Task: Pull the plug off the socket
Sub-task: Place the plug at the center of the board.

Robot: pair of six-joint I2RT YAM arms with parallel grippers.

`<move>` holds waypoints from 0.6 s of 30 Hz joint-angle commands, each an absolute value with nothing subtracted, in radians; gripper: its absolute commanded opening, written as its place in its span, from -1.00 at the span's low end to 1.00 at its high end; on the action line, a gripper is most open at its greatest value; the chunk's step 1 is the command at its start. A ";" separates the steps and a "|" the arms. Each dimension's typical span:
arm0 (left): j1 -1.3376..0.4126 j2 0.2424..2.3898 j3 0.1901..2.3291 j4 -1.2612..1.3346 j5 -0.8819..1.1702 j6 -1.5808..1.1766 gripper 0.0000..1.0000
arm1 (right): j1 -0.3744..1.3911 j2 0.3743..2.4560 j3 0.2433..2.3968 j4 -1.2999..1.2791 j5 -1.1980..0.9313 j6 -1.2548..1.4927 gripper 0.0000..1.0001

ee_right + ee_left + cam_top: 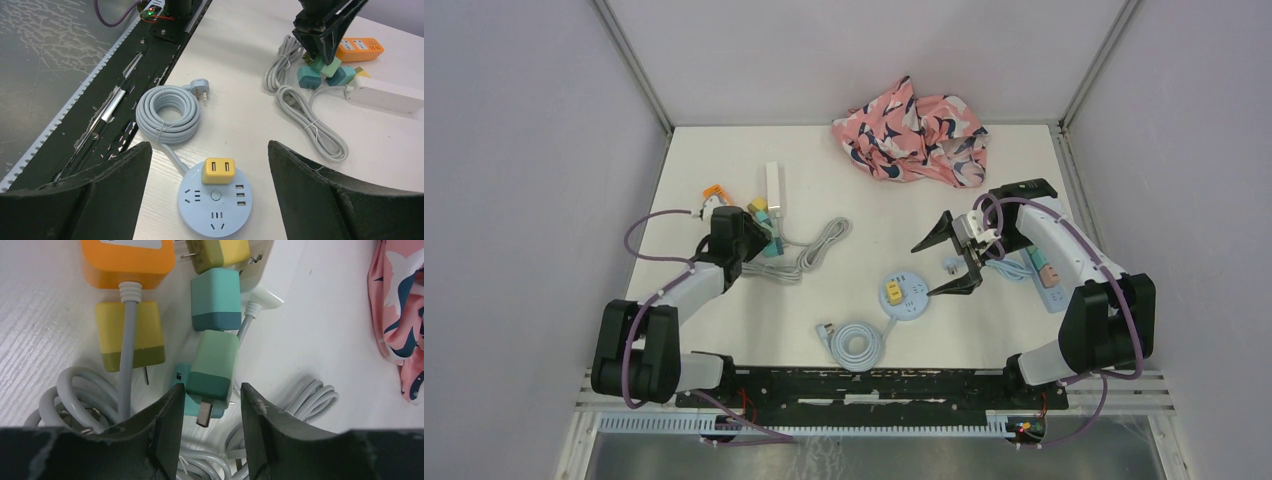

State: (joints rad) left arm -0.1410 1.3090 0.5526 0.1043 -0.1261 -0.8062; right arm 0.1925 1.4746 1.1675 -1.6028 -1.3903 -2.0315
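Yellow plug (218,171), seated on round blue socket (199,212) near the table's front: just ahead of the wide-spread right gripper (209,147), long axis finger to finger; left gripper (212,386) well apart, narrowly parted around a mint-green adapter (215,357), grip unclear.

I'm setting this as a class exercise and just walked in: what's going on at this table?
The left tool sits over a cluster of loose plug adapters beside the white power strip. Its fingers flank a green adapter; whether they grip it is unclear. The right tool hangs open above the round blue socket, whose yellow USB adapter is plugged in and not yet pulled.
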 commanded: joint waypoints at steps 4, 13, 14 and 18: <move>-0.124 1.302 0.642 -0.024 -0.184 -0.899 0.45 | 0.184 1.486 1.167 -1.761 -1.416 -2.117 0.84; -0.114 1.201 0.636 -0.061 -0.113 -0.933 0.98 | 0.179 1.494 1.170 -1.760 -1.404 -2.115 0.84; -0.114 1.183 0.634 -0.062 -0.106 -0.936 0.99 | 0.178 1.494 1.170 -1.760 -1.403 -2.115 0.84; -0.113 1.114 0.612 -0.048 -0.061 -0.956 0.99 | 0.173 1.495 1.171 -1.759 -1.400 -2.116 0.84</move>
State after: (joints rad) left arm -0.1188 1.1900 0.6106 -0.0727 -0.1116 -0.9066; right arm 0.1810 1.4899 1.1675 -1.6028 -1.3823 -2.0315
